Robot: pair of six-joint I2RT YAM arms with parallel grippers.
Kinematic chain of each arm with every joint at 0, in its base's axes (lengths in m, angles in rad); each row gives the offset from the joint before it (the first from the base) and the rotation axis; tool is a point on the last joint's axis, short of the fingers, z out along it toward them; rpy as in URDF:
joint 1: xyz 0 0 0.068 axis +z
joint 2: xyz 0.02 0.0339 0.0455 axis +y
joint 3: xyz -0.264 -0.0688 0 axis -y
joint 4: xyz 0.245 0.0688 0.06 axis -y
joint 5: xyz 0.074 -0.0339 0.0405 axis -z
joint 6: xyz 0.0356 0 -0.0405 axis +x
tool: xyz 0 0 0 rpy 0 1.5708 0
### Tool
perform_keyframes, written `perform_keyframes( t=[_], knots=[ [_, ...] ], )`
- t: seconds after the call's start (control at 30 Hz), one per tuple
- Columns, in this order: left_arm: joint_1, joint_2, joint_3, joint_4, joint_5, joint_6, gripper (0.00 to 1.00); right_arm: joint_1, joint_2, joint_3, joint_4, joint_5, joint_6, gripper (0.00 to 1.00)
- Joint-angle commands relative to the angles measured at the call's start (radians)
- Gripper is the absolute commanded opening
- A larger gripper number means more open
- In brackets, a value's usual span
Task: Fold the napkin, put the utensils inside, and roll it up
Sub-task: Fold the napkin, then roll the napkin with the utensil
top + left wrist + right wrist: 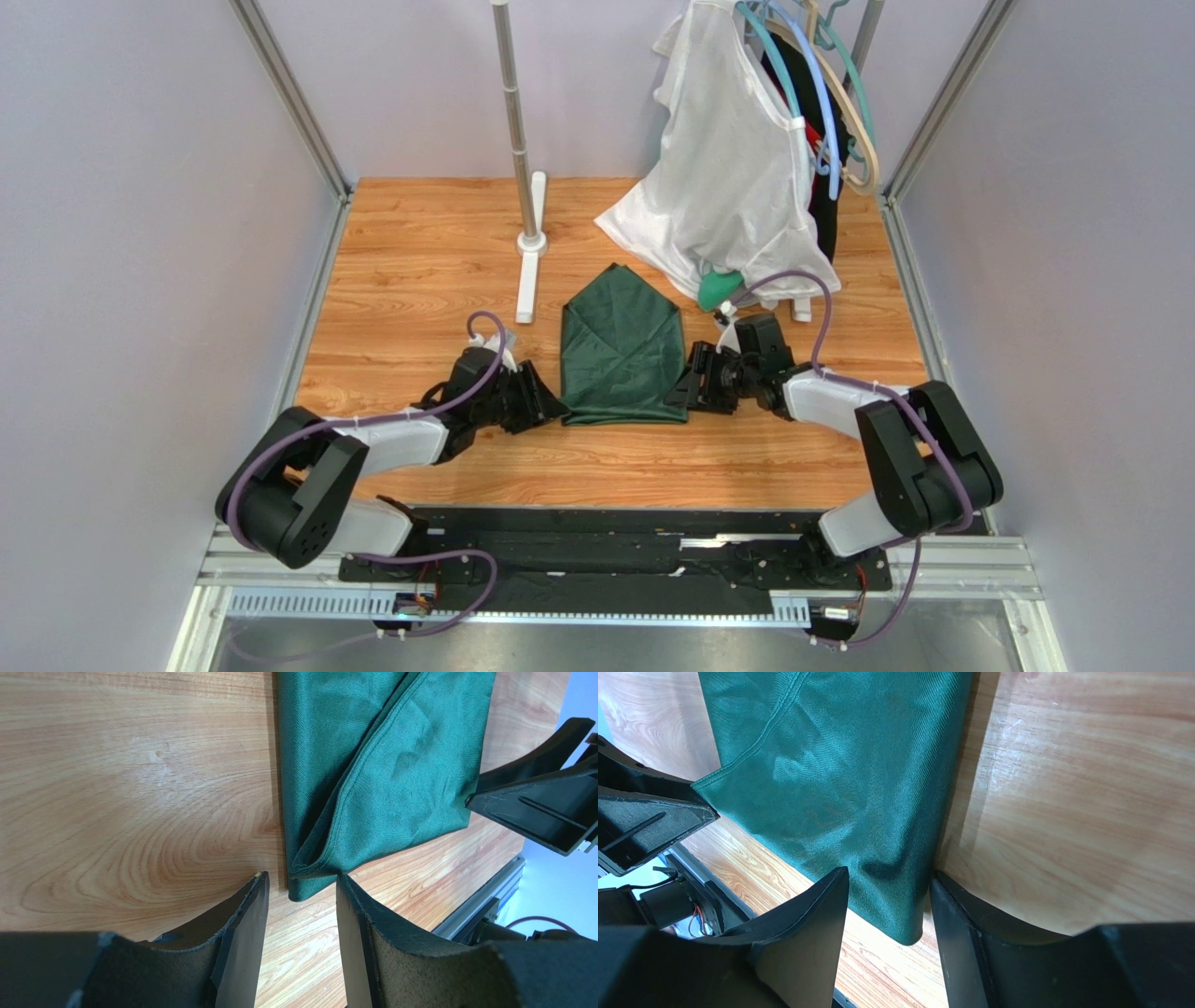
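Left gripper (302, 878) at napkin (622, 350) 7 o'clock corner: jaws part-open, corner at their mouth, nothing clamped. Right gripper (889, 878) at 4 o'clock corner: jaws apart, cloth corner loose between them. Napkin folded, point toward 12, flat at centre of table (421, 252), pale wood grain. Stand (530, 266) at 11 o'clock. White garment (730, 168) on hangers at 1 o'clock. Grey walls (140, 210) around.

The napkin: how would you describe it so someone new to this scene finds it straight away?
On the wooden table, look midway between the left end effector and the right end effector. The napkin lies flat there, folded to a point at its far end. It is dark green, unlike the white garment hanging behind it and the brighter green cloth beneath that.
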Motion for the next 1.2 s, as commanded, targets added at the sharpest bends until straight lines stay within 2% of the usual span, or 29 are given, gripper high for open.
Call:
perform_keyframes(
  t=[0.0,0.23,0.57,0.67,0.7,0.8,0.9,1.03,1.17],
  knots=[
    [-0.015,0.017,-0.01,0.026,0.002,-0.003,0.49,-0.003,0.049,-0.01,-0.002,0.011,-0.025,0.51],
    [-0.021,0.039,0.01,0.031,0.003,0.003,0.49,-0.001,0.076,-0.019,0.001,0.012,-0.022,0.38],
    [-0.022,0.045,0.013,0.026,-0.005,0.022,0.49,-0.004,0.089,-0.033,0.001,0.015,-0.022,0.31],
    [-0.021,0.042,0.01,0.018,-0.017,0.036,0.58,-0.009,0.093,-0.035,0.001,0.012,-0.026,0.27],
    [-0.021,0.025,0.011,0.012,-0.021,0.046,0.64,-0.011,0.095,-0.038,-0.001,0.009,-0.026,0.25],
    [-0.022,-0.044,0.025,-0.058,-0.064,0.094,0.73,-0.018,0.098,-0.038,-0.004,-0.001,-0.028,0.18],
    [-0.022,-0.131,0.039,-0.146,-0.121,0.161,0.76,-0.023,0.093,-0.033,-0.02,-0.005,-0.031,0.15],
    [-0.035,-0.219,0.063,-0.219,-0.187,0.272,0.77,-0.032,0.092,-0.01,-0.065,-0.014,-0.04,0.0],
    [-0.114,-0.233,0.105,-0.21,-0.297,0.402,0.77,-0.049,0.105,0.028,-0.123,-0.038,-0.056,0.0]
  ],
)
